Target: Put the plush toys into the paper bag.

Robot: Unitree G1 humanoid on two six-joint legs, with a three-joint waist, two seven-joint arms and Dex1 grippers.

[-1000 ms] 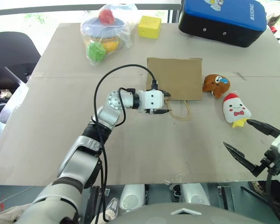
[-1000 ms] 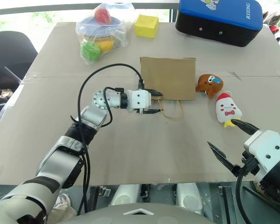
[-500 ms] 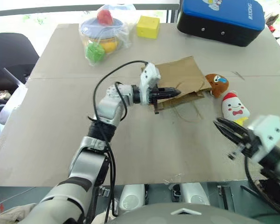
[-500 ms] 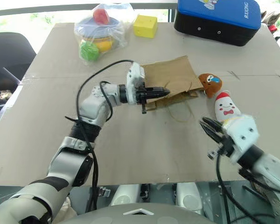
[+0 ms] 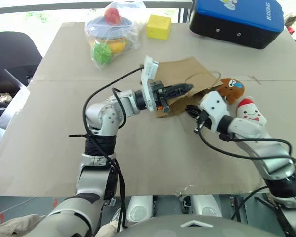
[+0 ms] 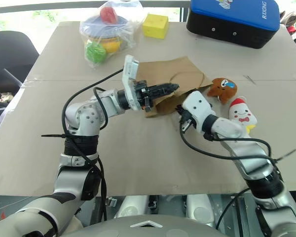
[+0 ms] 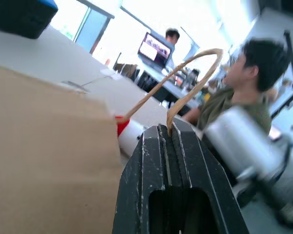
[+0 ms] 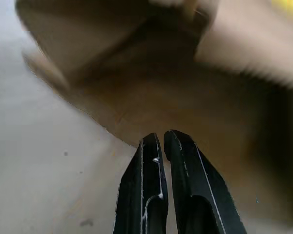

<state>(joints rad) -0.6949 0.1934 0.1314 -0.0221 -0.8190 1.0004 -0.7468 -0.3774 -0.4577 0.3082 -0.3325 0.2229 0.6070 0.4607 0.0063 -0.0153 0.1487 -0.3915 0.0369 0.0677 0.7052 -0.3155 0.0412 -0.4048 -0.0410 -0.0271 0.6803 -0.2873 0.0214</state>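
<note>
The brown paper bag (image 5: 193,74) lies mid-table with its near side raised and its mouth gaping. My left gripper (image 5: 186,89) is shut on one twine handle (image 7: 195,73) and holds it up off the table. Reaching in from the right, my right gripper (image 5: 191,110) is shut, with its tips at the lower lip of the bag's mouth (image 8: 136,97); nothing shows between its fingers (image 8: 183,156). The brown-orange plush (image 5: 230,89) sits just right of the bag. The white plush with a red cap (image 5: 250,110) lies beside it, behind my right forearm.
A clear bag of colourful plastic toys (image 5: 111,32) and a yellow cube (image 5: 158,27) stand at the table's far side. A blue-and-black case (image 5: 241,19) sits at the far right. A black chair (image 5: 12,54) stands left of the table. A person (image 7: 249,73) sits in the background.
My left gripper shut on the bag's handle, rolled and lifted it, opening the bag's mouth. My right arm swung in from the near right edge to the bag's mouth and shut its fingers.
</note>
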